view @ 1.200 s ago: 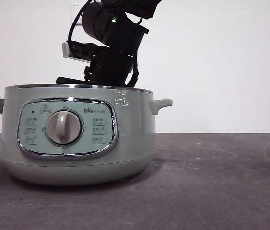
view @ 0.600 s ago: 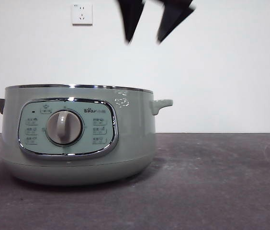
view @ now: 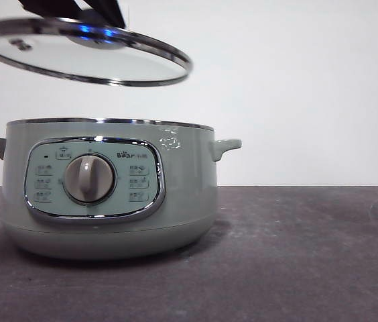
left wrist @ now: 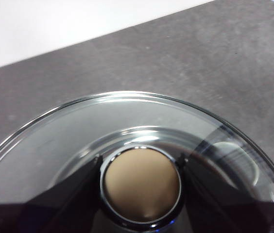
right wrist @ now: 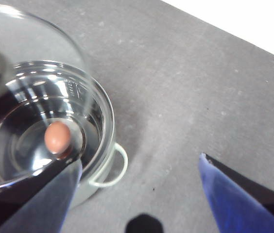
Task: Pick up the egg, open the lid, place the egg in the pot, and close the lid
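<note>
Egg (right wrist: pixel 58 137) inside pot (view: pixel 108 194) — lid (view: pixel 85 57) gripped above by left gripper (left wrist: pixel 141 182).

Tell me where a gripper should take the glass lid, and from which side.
By the round knob at the centre of the lid, from above. It is the only raised part; the glass dome is smooth and shallow, the chrome rim thin. The left gripper already holds it this way, a jaw on either side of the knob, lid hanging roughly level, slightly tilted, above the pot.
</note>
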Robot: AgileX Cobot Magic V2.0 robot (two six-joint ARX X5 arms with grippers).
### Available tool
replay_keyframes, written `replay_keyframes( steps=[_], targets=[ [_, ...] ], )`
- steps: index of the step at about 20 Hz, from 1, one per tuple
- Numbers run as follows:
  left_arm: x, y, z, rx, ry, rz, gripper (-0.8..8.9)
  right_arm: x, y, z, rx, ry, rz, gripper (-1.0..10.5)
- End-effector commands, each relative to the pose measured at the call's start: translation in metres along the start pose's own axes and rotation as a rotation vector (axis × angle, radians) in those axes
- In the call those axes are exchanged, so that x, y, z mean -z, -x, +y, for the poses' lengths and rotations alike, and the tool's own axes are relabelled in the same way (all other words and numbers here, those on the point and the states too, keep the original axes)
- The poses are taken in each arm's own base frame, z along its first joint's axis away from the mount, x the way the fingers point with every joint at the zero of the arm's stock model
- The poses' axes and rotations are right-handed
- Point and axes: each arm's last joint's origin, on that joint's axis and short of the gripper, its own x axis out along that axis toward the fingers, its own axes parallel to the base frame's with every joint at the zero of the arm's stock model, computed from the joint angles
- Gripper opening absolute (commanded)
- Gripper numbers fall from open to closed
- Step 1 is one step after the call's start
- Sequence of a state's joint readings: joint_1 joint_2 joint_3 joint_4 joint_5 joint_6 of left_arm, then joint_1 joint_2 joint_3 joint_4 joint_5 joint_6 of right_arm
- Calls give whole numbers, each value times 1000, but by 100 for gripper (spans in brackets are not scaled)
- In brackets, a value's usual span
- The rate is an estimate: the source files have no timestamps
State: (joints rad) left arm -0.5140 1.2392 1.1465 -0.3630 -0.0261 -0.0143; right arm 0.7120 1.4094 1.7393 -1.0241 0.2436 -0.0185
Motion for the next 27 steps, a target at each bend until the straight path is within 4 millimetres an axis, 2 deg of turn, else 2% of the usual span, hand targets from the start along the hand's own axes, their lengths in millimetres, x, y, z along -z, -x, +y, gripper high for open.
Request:
replay_keyframes(
  steps=[1, 8, 12, 18, 27],
  targets=[
    [-10, -6, -2, 14, 44, -71, -9, 2, 9, -2, 2, -14, -2, 408],
    [2, -37, -20, 50, 40, 11, -9, 10, 40, -10, 2, -33, -46, 408],
    [9, -49, -23, -8, 31, 47, -9, 13, 54, -13, 4, -40, -75, 408],
    [14, -50, -23, -14, 46, 93, -9, 16, 66, -18, 54, -49, -102, 408],
    [30, -54, -21, -51, 38, 173, -9, 17, 68, -18, 53, -51, -108, 407]
  ],
)
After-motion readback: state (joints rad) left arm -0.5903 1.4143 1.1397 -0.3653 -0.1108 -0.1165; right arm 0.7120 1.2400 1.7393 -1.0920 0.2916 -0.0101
